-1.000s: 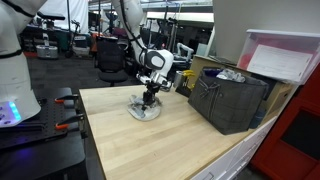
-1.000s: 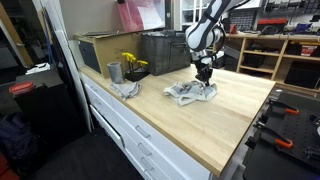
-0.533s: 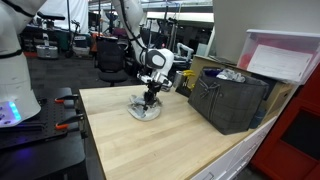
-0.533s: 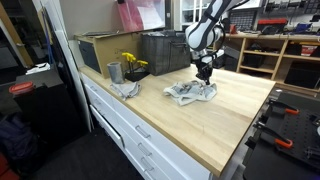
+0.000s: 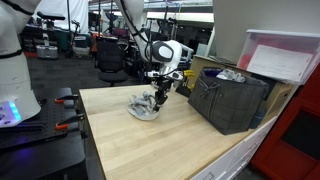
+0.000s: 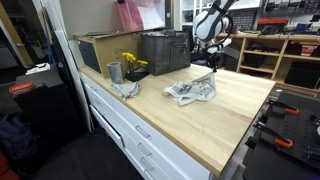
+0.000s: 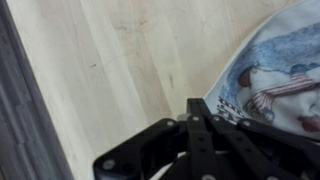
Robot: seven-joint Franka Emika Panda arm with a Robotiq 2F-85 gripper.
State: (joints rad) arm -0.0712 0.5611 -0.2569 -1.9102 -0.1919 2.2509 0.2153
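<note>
A crumpled white cloth with a blue and red print [image 5: 143, 107] lies on the wooden tabletop [image 5: 150, 145]; it also shows as the cloth [image 6: 190, 92] and the cloth [image 7: 275, 75]. My gripper [image 5: 158, 96] hangs just above the cloth's edge on the bag side. Its fingers are shut together, and a corner of the cloth appears pinched and lifted between them. In the wrist view the gripper [image 7: 195, 103] comes in from the bottom, its black fingers [image 7: 192, 130] closed at the cloth's border. From the other side the gripper [image 6: 211, 70] stands over the cloth's raised corner.
A dark fabric bag [image 5: 228, 98] stands on the table close beyond the gripper, also seen as the bag [image 6: 165, 50]. A metal cup [image 6: 114, 72], a yellow flower [image 6: 133, 63], a grey rag [image 6: 125, 88] and a brown box [image 6: 95, 50] sit further along.
The gripper has risen from the middle of the cloth and moved toward the bag, staying shut. One edge of the cloth has come up with it.
</note>
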